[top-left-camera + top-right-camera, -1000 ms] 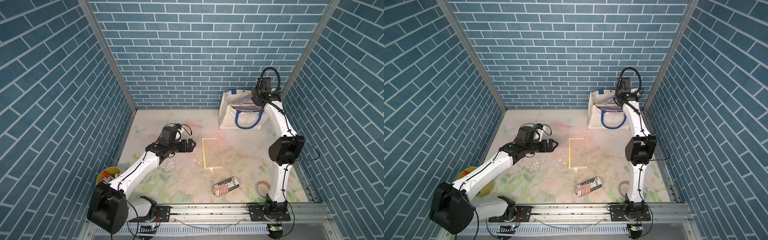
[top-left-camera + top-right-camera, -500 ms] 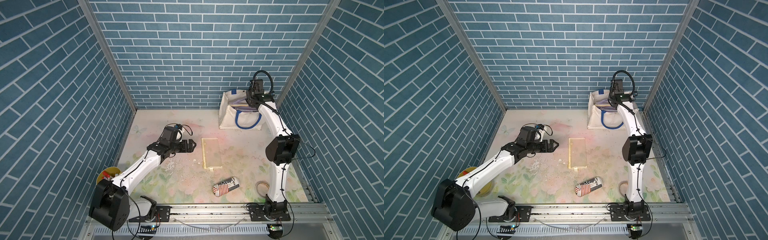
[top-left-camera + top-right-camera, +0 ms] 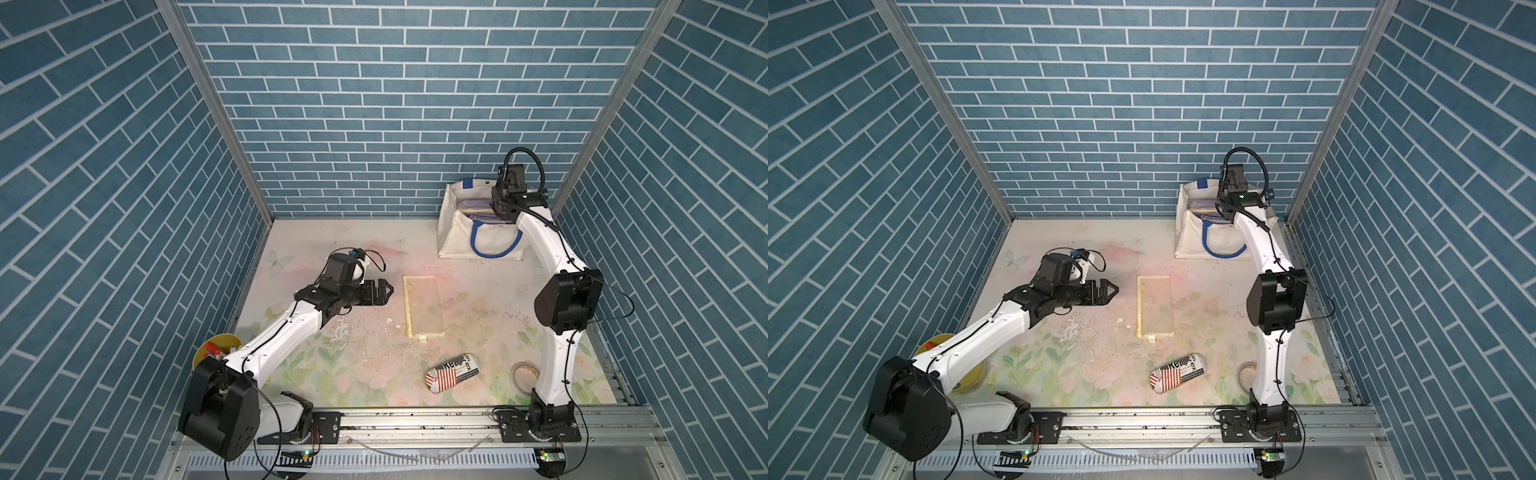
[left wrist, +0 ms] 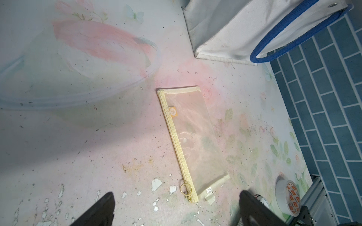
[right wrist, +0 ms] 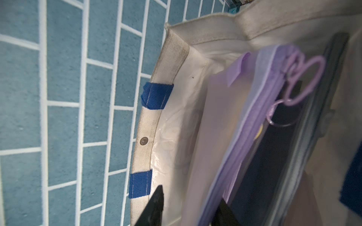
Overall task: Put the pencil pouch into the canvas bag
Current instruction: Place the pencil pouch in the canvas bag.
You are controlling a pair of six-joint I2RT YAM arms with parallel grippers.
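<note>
Two pincers show, and they differ. The right pincer [image 5: 189, 210] hangs over the open mouth of the canvas bag [image 5: 156, 127]. Its black wedge-shaped fingertips [image 5: 155, 207] are parted a moderate way with the bag's glossy white lining and the edge of a purple pouch between them, and it holds nothing. The purple pencil pouch [image 5: 225, 127] lies inside the bag, leaning on edge, and its zip side runs just beside one fingertip; whether they touch I cannot tell. That pouch is translucent lilac film with a ribbed zip and a looped plastic pull. A dark flat pouch [image 5: 274, 156] with a grey zip stands beside it. In both top views the bag [image 3: 457, 237] [image 3: 1192, 237] sits at the far right corner of the table [image 3: 374, 249]. It is boxy, of coarse off-white weave soiled at the rim, with royal-blue webbing handles.

The left pincer [image 3: 380, 291] is spread wide and empty. It hovers above the table's middle, beside a flat clear pouch [image 3: 424, 305] bound in cream-yellow ribbing with a ring pull. A plump printed pouch [image 3: 453, 372] lies near the front edge, and a tape roll [image 3: 523, 376] near the front right corner
</note>
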